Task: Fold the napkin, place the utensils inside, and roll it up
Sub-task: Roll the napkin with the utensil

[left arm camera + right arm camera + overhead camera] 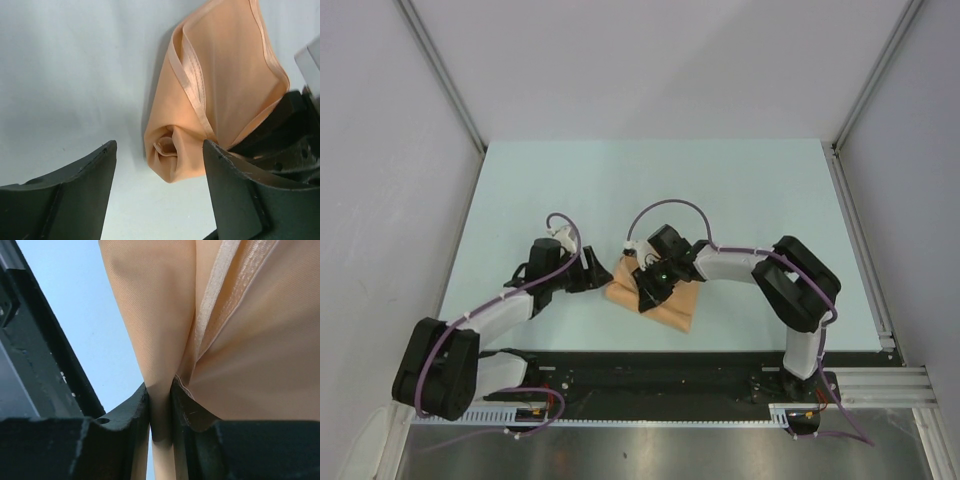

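Here, the peach napkin (670, 305) is pinched by the closed right pincer (160, 410); the left pincer (157, 150) is held open beside its rolled end.

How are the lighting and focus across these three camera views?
Top external view: even, soft light, sharp, hardly any shadows. Left wrist view: the napkin throws a soft shadow leftward on the table. Right wrist view: the napkin's weave is crisp, the right gripper nearly black.

No text, label, brand, number or sign can be read anywhere.
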